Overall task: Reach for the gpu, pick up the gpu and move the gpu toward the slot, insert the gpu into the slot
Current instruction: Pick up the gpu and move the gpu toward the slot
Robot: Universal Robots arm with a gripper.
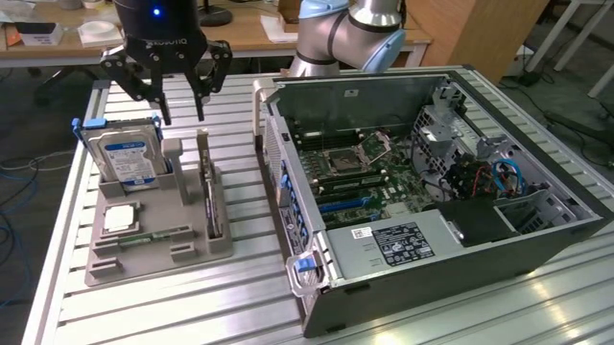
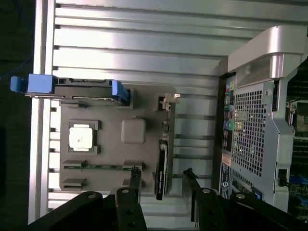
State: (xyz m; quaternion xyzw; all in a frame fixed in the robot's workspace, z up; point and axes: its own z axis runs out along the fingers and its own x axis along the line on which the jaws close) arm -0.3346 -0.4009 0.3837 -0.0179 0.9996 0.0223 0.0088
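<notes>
The gpu (image 1: 212,205) stands on its edge in a grey holder tray (image 1: 182,215), its silver bracket at the far end. My gripper (image 1: 182,111) hangs high above the gpu, well clear of the card, with its black fingers (image 1: 200,100) spread open and nothing between them. In the wrist view the gpu (image 2: 162,163) shows edge-on as a thin dark strip, lined up in the gap of my gripper (image 2: 162,172). The slot (image 1: 347,204) is a bright-blue strip on the motherboard inside the open computer case (image 1: 537,237).
On the same tray stand a silver hard drive with a blue label (image 1: 125,154), a square processor (image 1: 120,218) and a narrow memory stick (image 1: 149,237). The case lies open on the ribbed metal table (image 1: 192,302), at the exterior view's right of the tray.
</notes>
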